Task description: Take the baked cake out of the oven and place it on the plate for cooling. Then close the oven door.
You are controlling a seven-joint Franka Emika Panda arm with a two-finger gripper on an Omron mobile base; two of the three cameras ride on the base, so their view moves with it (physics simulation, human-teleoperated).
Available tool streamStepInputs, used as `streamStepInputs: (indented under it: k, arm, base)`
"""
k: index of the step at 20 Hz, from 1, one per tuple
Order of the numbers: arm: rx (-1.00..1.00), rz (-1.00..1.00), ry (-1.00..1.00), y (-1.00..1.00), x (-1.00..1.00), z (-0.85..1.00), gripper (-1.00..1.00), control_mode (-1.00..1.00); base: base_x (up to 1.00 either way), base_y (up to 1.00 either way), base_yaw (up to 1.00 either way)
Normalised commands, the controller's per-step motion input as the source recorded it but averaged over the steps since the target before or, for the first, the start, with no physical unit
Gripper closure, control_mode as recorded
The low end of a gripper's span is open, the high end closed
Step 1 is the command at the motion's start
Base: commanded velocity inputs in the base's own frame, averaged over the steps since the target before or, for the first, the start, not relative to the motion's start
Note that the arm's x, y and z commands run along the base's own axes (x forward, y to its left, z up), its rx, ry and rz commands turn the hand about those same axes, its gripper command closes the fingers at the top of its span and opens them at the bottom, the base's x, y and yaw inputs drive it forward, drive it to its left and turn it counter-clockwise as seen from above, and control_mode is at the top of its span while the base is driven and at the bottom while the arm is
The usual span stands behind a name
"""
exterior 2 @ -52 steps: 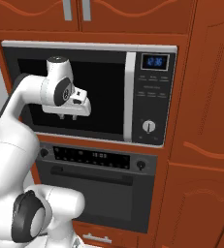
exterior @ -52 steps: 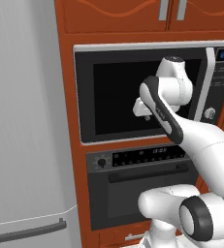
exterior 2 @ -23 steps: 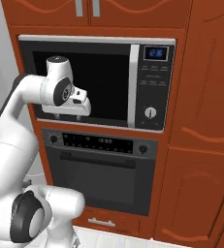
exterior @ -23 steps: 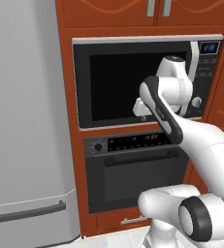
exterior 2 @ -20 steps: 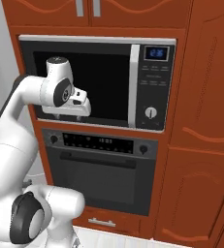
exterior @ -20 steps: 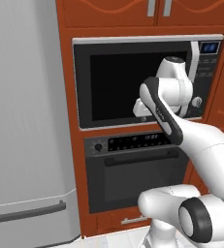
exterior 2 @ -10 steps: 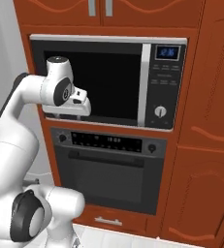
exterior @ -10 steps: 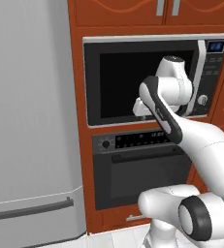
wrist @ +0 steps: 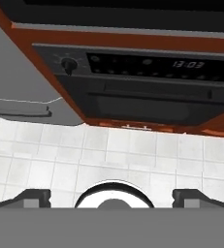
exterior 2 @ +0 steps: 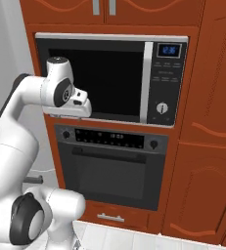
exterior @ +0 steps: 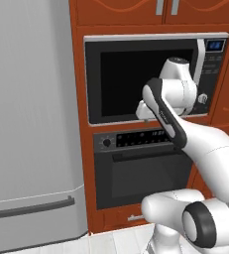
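The black oven [exterior: 145, 171] sits under the microwave, and its oven door [exterior 2: 112, 176] is shut, with the bar handle [exterior 2: 109, 153] across its top. In the hand view the oven [wrist: 142, 106] shows its left knob and lit display, seen from above and in front. My gripper [exterior 2: 70, 115] hangs in front of the microwave's lower edge, above the oven's control strip and away from the handle. It is open, its fingertips [wrist: 33, 197] wide apart with nothing between them. In the left base view the gripper [exterior: 141, 115] is partly behind my forearm. The baked cake is hidden behind the door. The plate is out of view.
A silver-trimmed microwave [exterior 2: 109, 78] is built in above the oven. A tall grey fridge [exterior: 31, 124] stands to the left. Red-brown cabinet doors [exterior 2: 207, 146] fill the right side. A white tile floor [wrist: 133, 150] lies below, and a drawer [exterior 2: 112, 216] sits under the oven.
The kitchen units look smaller and higher in both base views, so the camera has moved with the base. The arm keeps its pose and the gripper stays open.
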Motion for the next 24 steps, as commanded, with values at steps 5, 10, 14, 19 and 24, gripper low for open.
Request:
streamStepInputs:
  k: [5, 10, 14, 19, 24]
  arm:
    - [0.05, -0.06, -0.01, -0.33, -0.08, -0.12, -1.00, -1.00]
    - [0.23, -0.16, -0.04, -0.96, 0.00, -0.42, -1.00, -1.00]
    - [0.27, -0.20, -0.04, -0.89, 0.00, -0.47, -1.00, -1.00]
    - [0.23, -0.28, -0.02, -0.57, 0.00, -0.43, -1.00, -1.00]
    - [0.26, -0.28, -0.05, -0.46, 0.00, -0.48, -1.00, -1.00]
  base:
    - [0.00, 0.00, 0.00]
    - [0.00, 0.00, 0.00]
    - [0.00, 0.00, 0.00]
    - [0.00, 0.00, 0.00]
    - [0.00, 0.00, 0.00]
